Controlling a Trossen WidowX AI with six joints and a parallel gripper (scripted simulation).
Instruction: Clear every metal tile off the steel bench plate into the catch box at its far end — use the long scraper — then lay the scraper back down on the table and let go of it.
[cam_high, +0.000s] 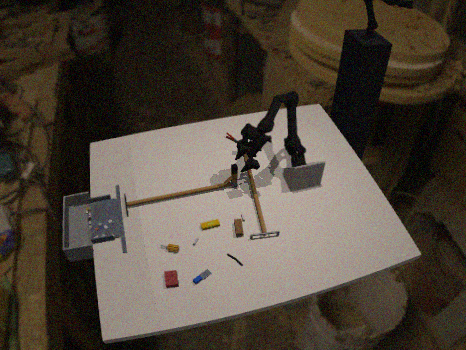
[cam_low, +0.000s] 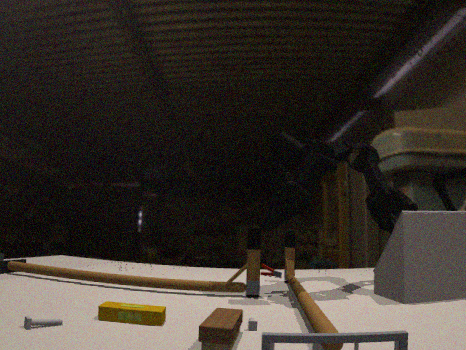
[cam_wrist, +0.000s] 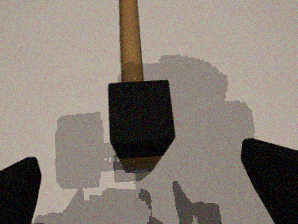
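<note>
Two long-handled wooden tools lie on my white, speckled bench (cam_high: 325, 240) (cam_low: 75, 295) (cam_wrist: 45, 50). My one black, jointed hand (cam_high: 246, 156) (cam_wrist: 141, 160) hangs over the upright, black-capped grip of the long scraper, fingers wide apart, holding nothing. The scraper's straight wooden handle reaches toward the grey steel plate (cam_high: 107, 217), where several small pale tiles lie.
</note>
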